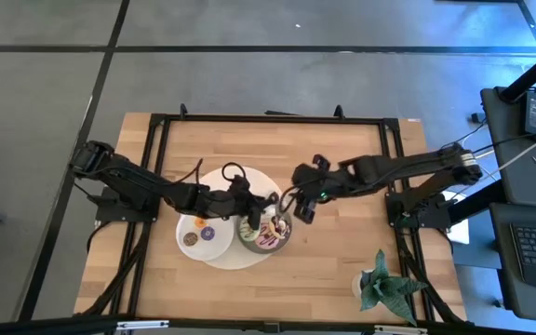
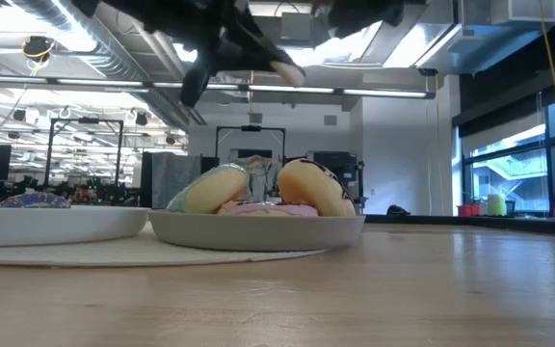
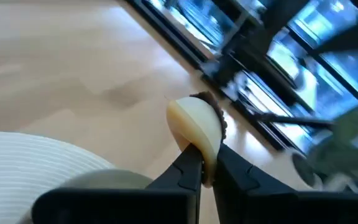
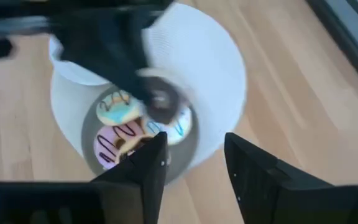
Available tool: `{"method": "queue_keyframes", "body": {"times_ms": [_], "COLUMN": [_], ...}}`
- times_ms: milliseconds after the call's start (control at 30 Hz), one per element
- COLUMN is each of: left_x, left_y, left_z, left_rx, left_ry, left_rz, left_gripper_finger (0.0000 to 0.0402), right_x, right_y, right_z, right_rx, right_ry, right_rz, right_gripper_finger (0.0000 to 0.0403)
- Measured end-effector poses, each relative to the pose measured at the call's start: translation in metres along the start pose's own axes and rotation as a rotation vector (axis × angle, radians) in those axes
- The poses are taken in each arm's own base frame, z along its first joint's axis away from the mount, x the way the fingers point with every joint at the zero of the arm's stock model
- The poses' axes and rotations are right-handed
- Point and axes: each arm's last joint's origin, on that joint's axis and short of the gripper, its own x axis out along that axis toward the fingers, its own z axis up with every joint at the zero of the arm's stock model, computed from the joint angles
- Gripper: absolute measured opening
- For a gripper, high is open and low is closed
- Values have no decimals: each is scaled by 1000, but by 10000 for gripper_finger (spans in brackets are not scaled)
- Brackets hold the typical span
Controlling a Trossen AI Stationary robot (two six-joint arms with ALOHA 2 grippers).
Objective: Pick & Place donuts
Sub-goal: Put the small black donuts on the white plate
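Note:
My left gripper [image 3: 207,167] is shut on a brown-iced donut [image 3: 197,123] with a cream underside and holds it in the air above the grey plate [image 1: 266,244]; the low view shows that donut [image 2: 288,71] high over the plate [image 2: 258,231]. Green-, pink- and white-iced donuts [image 4: 124,127] lie piled in the grey plate. A white plate [image 1: 203,234] beside it, toward the table's left, carries tiny donuts, one of them purple [image 2: 35,200]. My right gripper [image 4: 194,165] is open, hovering just right of the grey plate [image 4: 89,134] and touching nothing. My left gripper pinches the brown-iced donut by its ring edge [image 3: 209,149] between its two fingers. The donut stands on edge past the fingertips, lifted clear of the plate and the table.
Both plates rest on a round white mat [image 1: 240,181]. A potted plant [image 1: 380,287] stands at the table's near right corner. Bare wooden table [image 1: 342,251] lies right of and in front of the plates. A dark frame [image 1: 268,119] runs around the table's edges.

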Motion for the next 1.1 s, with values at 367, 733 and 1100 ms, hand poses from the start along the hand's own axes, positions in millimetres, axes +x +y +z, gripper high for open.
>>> {"method": "queue_keyframes", "body": {"times_ms": [367,733,1100], "left_x": [-52,-70,-74], "left_y": [39,55,44], "left_z": [6,-1,-9], "left_rx": [-43,-19,-29], "left_ry": [584,869,967], "left_rz": [227,318,200], "left_gripper_finger": [16,16,16], "right_x": [-34,-17,-7], "right_y": [-15,-14,-14], "right_z": [-4,-16,-24], "right_rx": [42,35,52], "right_ry": [-18,7,19], "right_rz": [-25,-41,-47], "right_gripper_finger": [165,165,165]}}
